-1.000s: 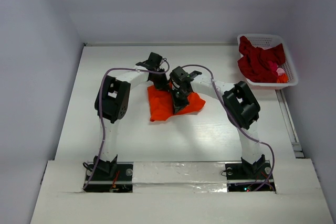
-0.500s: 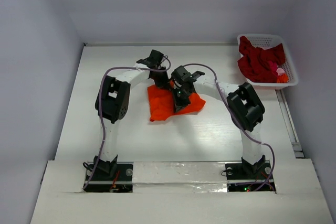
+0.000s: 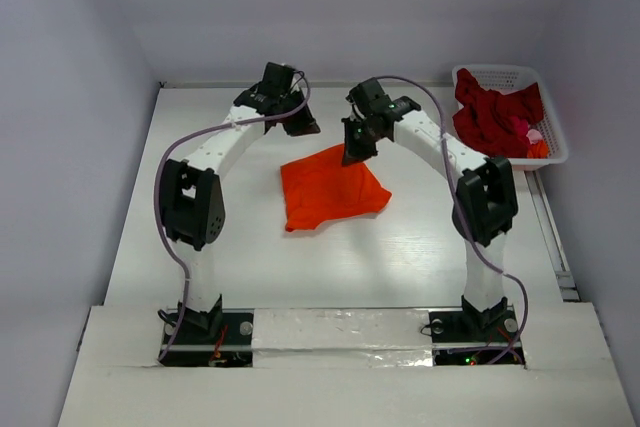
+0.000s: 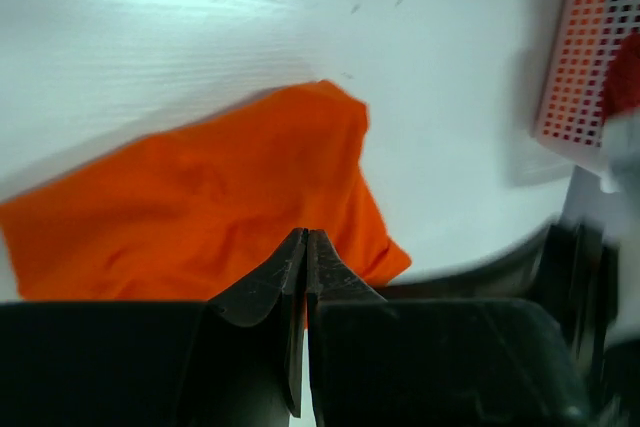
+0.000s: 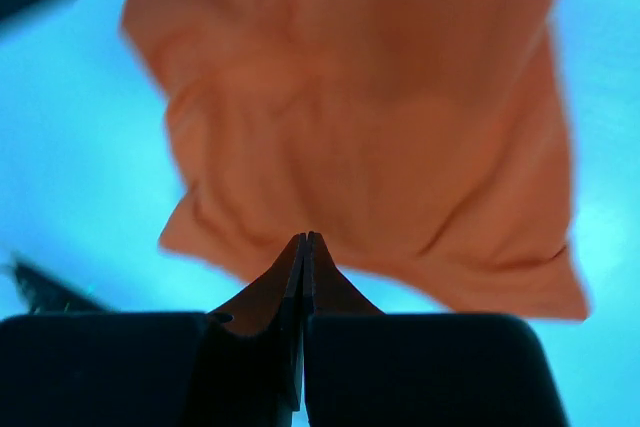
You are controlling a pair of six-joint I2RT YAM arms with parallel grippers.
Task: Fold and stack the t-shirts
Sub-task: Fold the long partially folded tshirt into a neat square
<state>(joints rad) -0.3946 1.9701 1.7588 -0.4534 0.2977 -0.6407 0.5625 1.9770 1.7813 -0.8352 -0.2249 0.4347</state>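
Note:
The bright orange t-shirt [image 3: 332,189] lies on the table in a rough folded square, a little rumpled. It also shows in the left wrist view [image 4: 200,207] and in the right wrist view [image 5: 370,117]. My left gripper [image 3: 305,127] is shut and empty, raised beyond the shirt's far left edge [image 4: 307,234]. My right gripper [image 3: 353,154] is shut and empty, above the shirt's far corner [image 5: 305,237]. No cloth shows between either pair of jaws. Dark red t-shirts [image 3: 495,115] and a bit of pink cloth [image 3: 533,134] lie in the basket.
The white lattice basket [image 3: 505,75] stands at the table's far right corner and shows at the edge of the left wrist view [image 4: 590,47]. A strip of orange cloth [image 3: 540,149] shows at its near rim. Walls close the table's left, back and right.
Both arms have lifted off the orange shirt and swung toward the back of the table, stretching out. The shirt, partly covered before, now lies uncovered and flatter.

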